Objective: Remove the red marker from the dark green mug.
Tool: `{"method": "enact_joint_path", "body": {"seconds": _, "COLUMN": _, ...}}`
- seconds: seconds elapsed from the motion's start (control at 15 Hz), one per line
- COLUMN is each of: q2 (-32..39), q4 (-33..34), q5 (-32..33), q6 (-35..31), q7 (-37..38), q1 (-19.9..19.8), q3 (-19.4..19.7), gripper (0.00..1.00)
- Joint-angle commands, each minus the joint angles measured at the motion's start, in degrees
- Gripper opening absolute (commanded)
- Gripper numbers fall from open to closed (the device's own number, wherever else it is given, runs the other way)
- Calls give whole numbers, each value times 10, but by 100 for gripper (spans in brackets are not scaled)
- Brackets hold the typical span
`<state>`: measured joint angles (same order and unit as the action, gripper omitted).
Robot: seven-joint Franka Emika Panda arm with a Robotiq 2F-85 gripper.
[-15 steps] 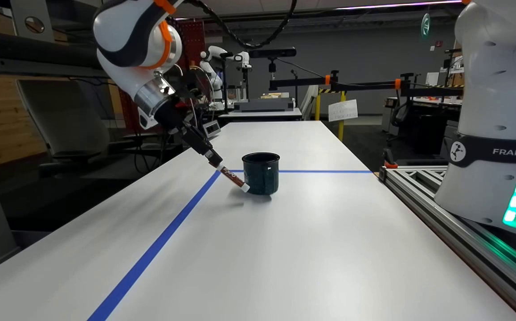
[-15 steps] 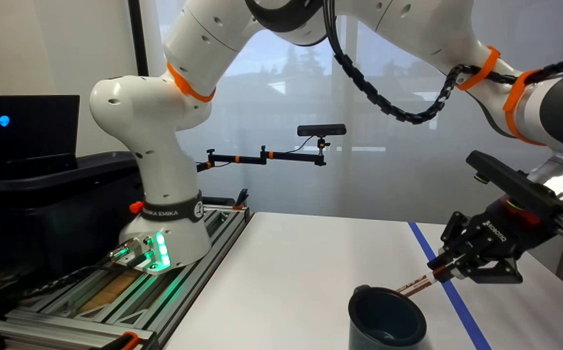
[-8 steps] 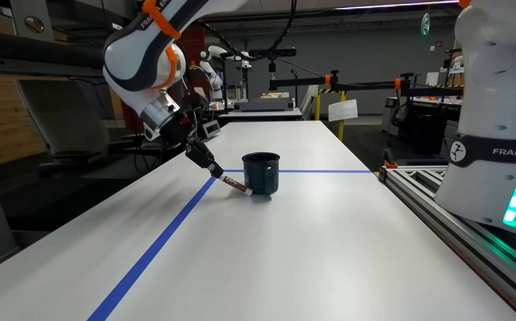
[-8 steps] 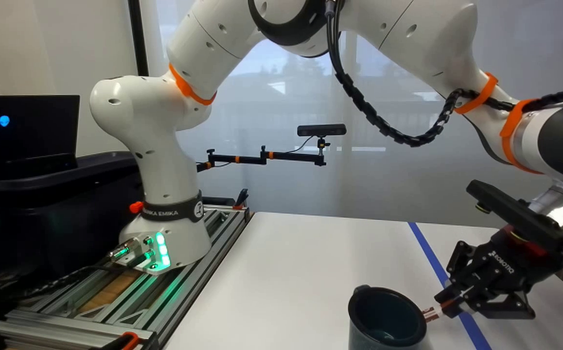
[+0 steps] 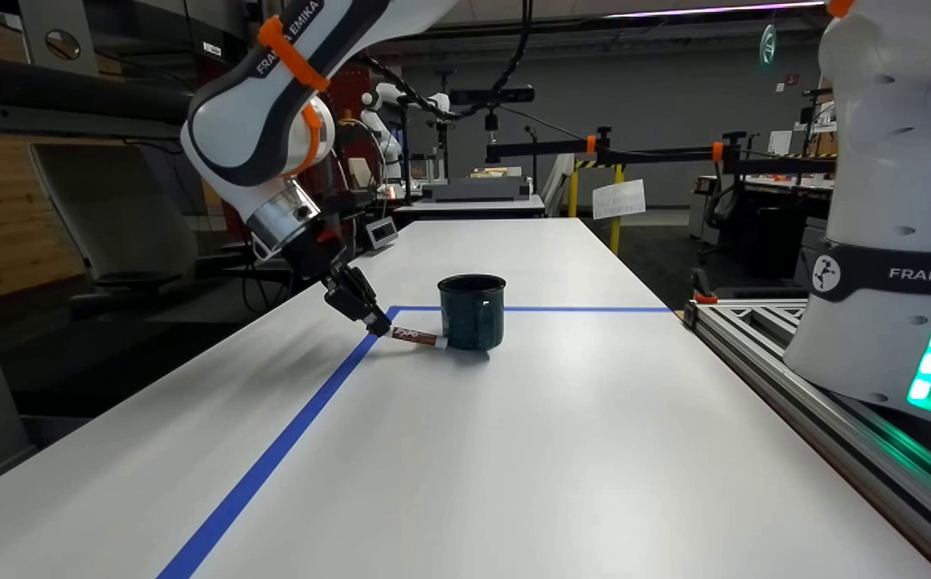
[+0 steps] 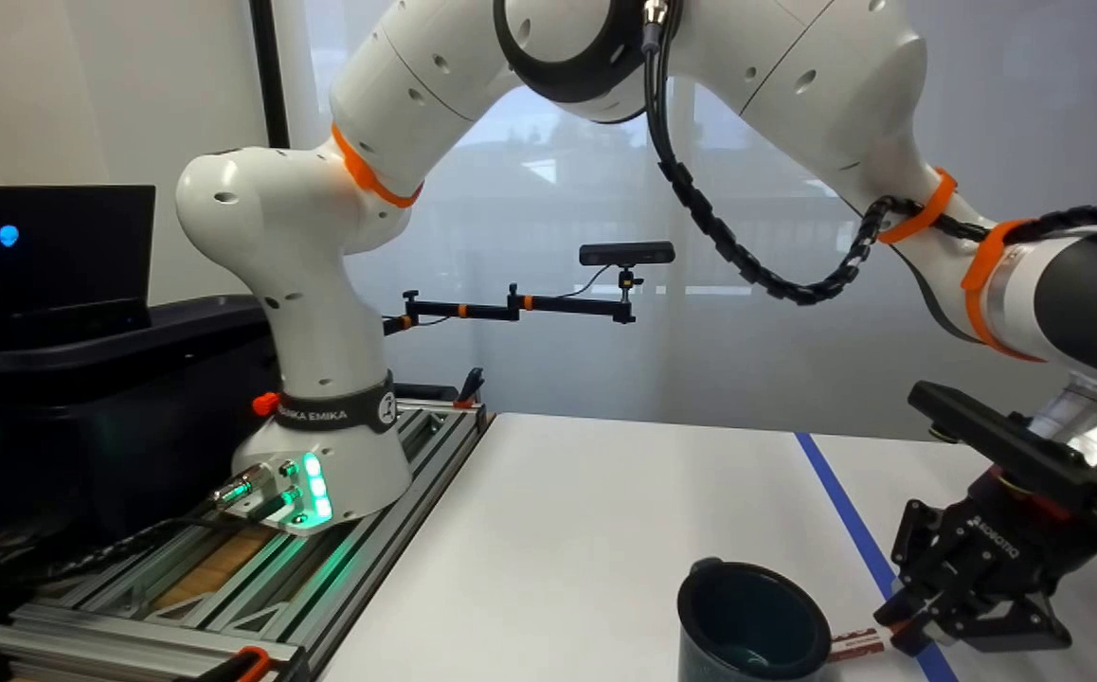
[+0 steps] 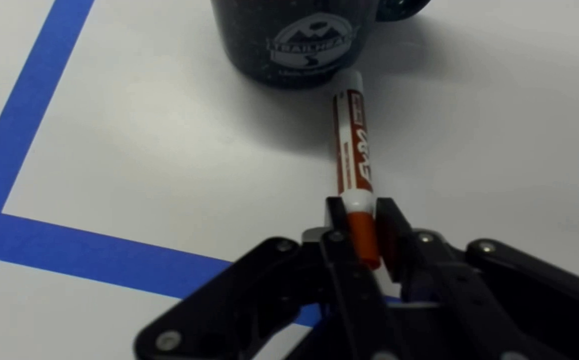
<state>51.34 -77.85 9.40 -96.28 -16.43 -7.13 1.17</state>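
Inside the mug [image 5: 473,318], a glossy dark bottom is catching light. The red marker [image 7: 353,145] is lying outside, low along the bench [image 5: 562,450], its white tip just beside the mug's foot; whether they are touching, I cannot tell. The hand [image 7: 362,206] is pinching the marker's orange end, away from the mug. The squat mug is standing upright, its speckled dark-green wall wearing a pale printed badge [image 7: 314,41].

On the white surface [image 5: 562,450], blue tape [image 5: 278,453] forms a corner; the mug [image 5: 472,315] stands upright, the marker [image 7: 353,145] nearly flat, its white end just beside the mug.
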Motion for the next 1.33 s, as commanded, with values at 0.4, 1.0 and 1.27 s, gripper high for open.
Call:
{"method": "enact_joint_path", "body": {"seconds": 0.4, "q2": -73, "q4": -39, "q5": 14, "q6": -21, "q7": 22, "q1": 16, "q3": 9, "gripper": 91}}
{"method": "enact_joint_path", "body": {"seconds": 1.0, "q2": -241, "q4": -148, "q5": -26, "q6": -10, "q7": 129, "q1": 23, "q3": 13, "gripper": 100}}
{"method": "enact_joint_path", "body": {"seconds": 1.27, "q2": -299, "q4": -203, "q5": -22, "q6": -9, "q7": 166, "q1": 37, "q3": 11, "gripper": 100}}
